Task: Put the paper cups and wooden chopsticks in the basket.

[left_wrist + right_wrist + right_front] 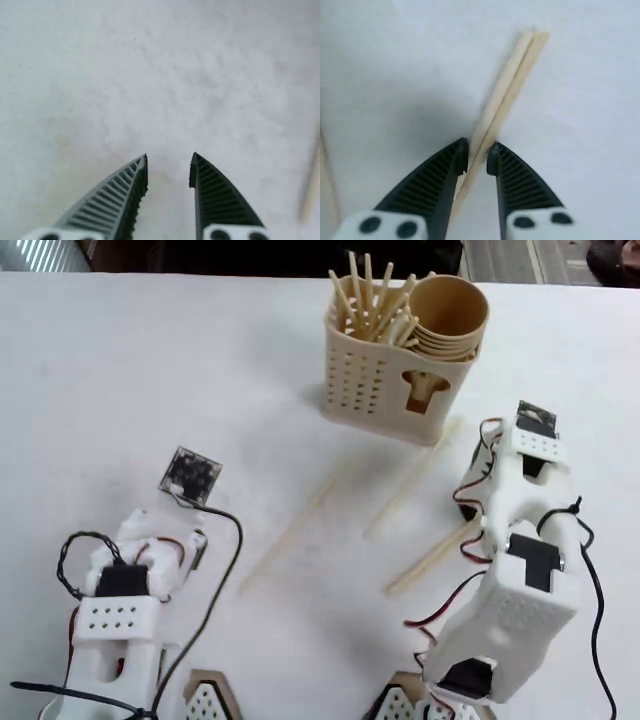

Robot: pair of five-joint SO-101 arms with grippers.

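A perforated cream basket [375,380] stands at the back of the table, holding stacked paper cups [448,312] and several wooden chopsticks [368,295]. More chopsticks lie on the white table: one [290,532] in the middle, one [412,480] near the basket, and a pair beside the right arm [520,540]. My right gripper [477,150] is low over the table with its fingers on both sides of a chopstick pair [512,82]. My left gripper [168,162] is open above bare table, with a chopstick [311,190] off to one side.
The left arm [120,600] sits at the front left, with its camera board [190,475] and a black cable [232,540] beside it. Red and black wires [470,500] hang from the right arm. Bare table spreads across the left and back left.
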